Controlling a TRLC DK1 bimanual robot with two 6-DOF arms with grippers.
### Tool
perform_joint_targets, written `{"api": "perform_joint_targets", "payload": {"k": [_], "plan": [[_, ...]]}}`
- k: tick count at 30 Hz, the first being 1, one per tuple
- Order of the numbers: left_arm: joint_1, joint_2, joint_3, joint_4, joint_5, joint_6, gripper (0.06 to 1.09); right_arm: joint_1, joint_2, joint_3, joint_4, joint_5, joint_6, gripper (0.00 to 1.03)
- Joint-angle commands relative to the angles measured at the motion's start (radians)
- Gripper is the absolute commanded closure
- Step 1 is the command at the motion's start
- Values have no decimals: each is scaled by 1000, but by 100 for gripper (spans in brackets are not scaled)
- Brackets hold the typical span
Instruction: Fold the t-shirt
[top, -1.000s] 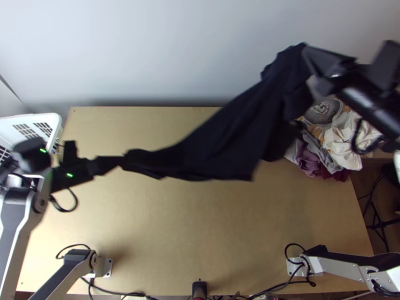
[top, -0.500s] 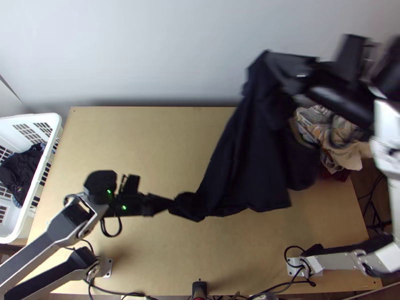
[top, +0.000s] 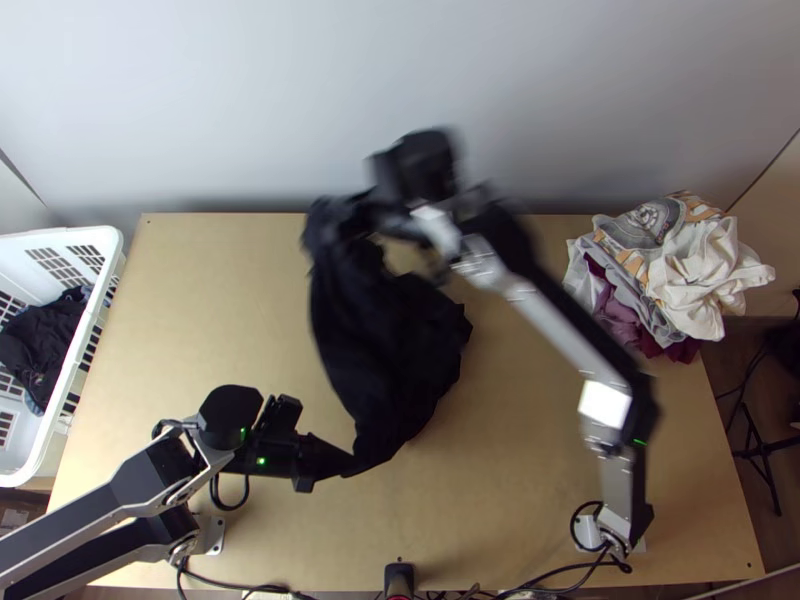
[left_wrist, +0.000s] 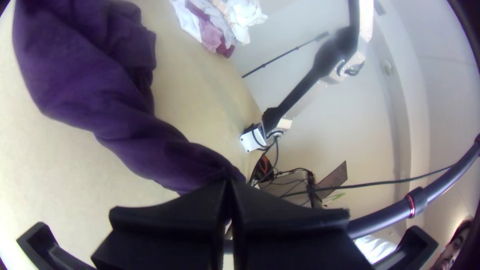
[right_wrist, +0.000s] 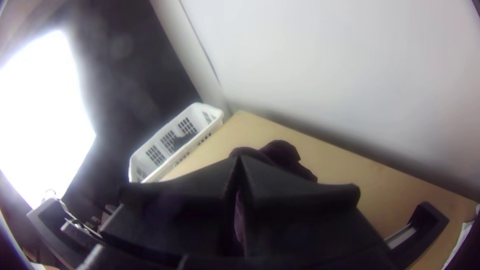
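- White slatted basket (top: 60, 234) beside the table's (top: 220, 300) left edge, dark clothes (top: 42, 345) inside
- Rumpled heap of cream, grey and purple clothes (top: 700, 285) at the table's far right corner
- Pale wall (top: 260, 110) behind the table

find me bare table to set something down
Bare: the light wooden table between the white plastic basket and dark cloth t-shirt, and between t-shirt and silver-and-black right arm's base. Crowded: the middle, under t-shirt and right arm; the far right corner, under multicoloured heaped clothes.
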Motion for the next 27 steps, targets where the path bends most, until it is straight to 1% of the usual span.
{"api": "perform_joint_targets", "payload": {"k": [1, 4, 6, 9, 10, 12, 13, 14, 15, 16, 17, 21, 23, 26, 27], "plan": [[10, -71, -82, -9, -2, 53, 105, 122, 312, 76, 138, 16, -20, 100], [27, -123, -117, -12, 6, 61, 105, 139, 393, 81, 234, 16, -18, 100], [47, -156, -129, -18, 7, 68, 105, 146, 433, 82, 276, 35, -18, 100], [100, -181, -129, -38, 12, 82, 105, 143, 467, 81, 316, 84, -12, 100], [117, -186, -128, -40, 25, 85, 105, 137, 472, 81, 326, 95, -12, 100], [153, -195, -128, -41, 30, 85, 105, 125, 475, 75, 327, 99, -12, 99], [165, -196, -128, -41, 35, 88, 105, 120, 472, 72, 327, 102, -11, 88], [179, -199, -125, -41, 35, 88, 105, 116, 461, 64, 321, 104, -11, 60], [199, -199, -120, -41, 39, 88, 105, 111, 445, 56, 306, 104, -11, 20], [217, -199, -114, -47, 61, 88, 105, 105, 426, 39, 290, 104, -11, 2], [235, -201, -105, -55, 67, 87, 105, 100, 398, 13, 264, 104, -12, 4], [324, -203, -49, -92, 96, 85, 105, 70, 254, -152, 134, 104, -29, 4], [435, -204, -22, -96, 168, 82, 105, 36, 159, -289, 126, 104, -51, 4], [633, -204, 24, -104, 315, 56, 105, -35, 51, -441, 149, 102, -54, 4], [697, -204, 37, -106, 366, 48, 105, -53, 21, -484, 152, 102, -71, 4]]}}
